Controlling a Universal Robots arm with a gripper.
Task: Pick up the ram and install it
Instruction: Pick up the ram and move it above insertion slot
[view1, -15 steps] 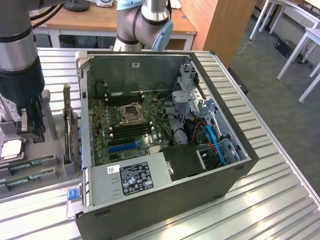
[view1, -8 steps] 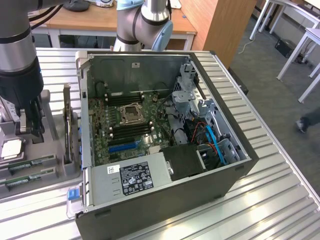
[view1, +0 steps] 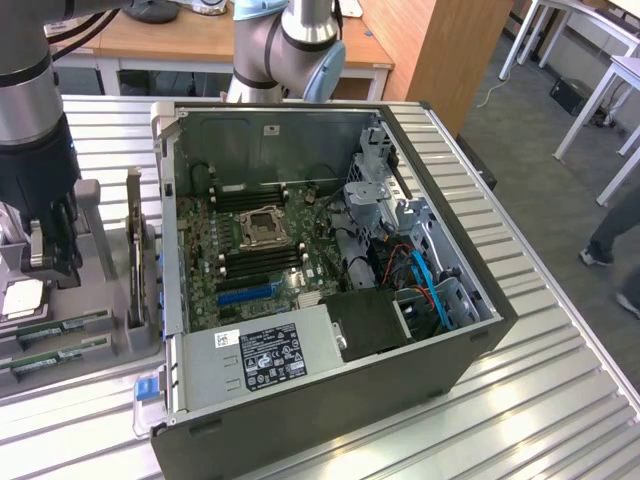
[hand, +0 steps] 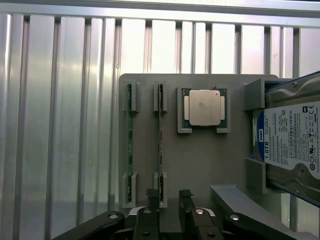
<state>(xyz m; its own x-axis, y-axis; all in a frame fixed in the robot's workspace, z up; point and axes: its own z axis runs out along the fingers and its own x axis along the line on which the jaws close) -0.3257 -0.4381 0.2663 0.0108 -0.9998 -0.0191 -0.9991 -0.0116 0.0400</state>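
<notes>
Gripper (hand: 168, 196): fingers apart, empty.
Risk: one finger looks aligned with the ram (hand: 160, 142) (could strike its edge, not straddle it).

Clearances at the fixture tray (hand: 200, 165) and computer case (view1: 480, 345). The ram (hand: 160, 140) stood on edge with a narrow bare lane on either side, bounded by a second stick (hand: 129, 145) and the processor holder (hand: 203, 107). The gripper (hand: 168, 200) hung with fingers apart, in line with the ram's end. The hard drive (hand: 292, 145) walled off the tray beyond the holder. Inside the case, memory slots (view1: 262, 262) lay open from above; drive cage (view1: 375, 185) and cables (view1: 425, 275) crowded the exterior view's right.
</notes>
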